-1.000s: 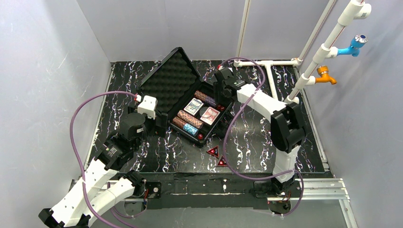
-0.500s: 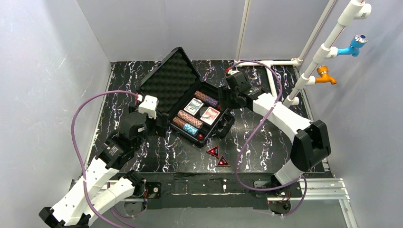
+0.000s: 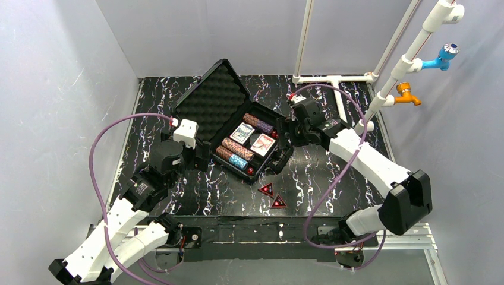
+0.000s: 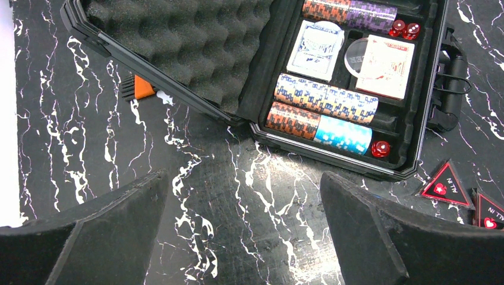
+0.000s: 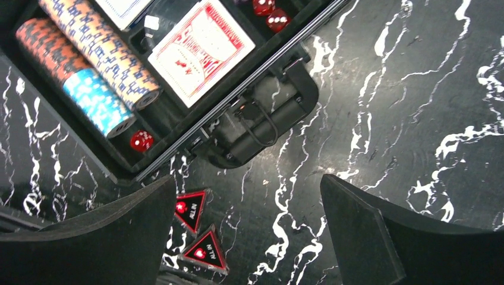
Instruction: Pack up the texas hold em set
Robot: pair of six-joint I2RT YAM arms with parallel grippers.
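The black case (image 3: 284,155) lies open mid-table, its foam lid (image 3: 211,101) raised to the far left. In the left wrist view it holds chip rolls (image 4: 325,98), two card decks (image 4: 315,50) and red dice (image 4: 404,28). Two red triangular markers (image 3: 266,189) lie on the table in front of the case, also in the right wrist view (image 5: 191,208). My left gripper (image 3: 199,155) is open and empty at the case's near-left corner. My right gripper (image 3: 289,132) is open and empty, above the table beside the case's handle (image 5: 267,127).
A white pipe frame (image 3: 333,83) lies at the back right, with a slanted pipe carrying a blue and an orange tap (image 3: 410,92). A small orange piece (image 4: 141,88) shows under the lid's edge. Grey walls close in the left and right sides.
My right arm has swung to the right and nearer, from the case's far right corner to beside its handle. The left arm and the case have not moved.
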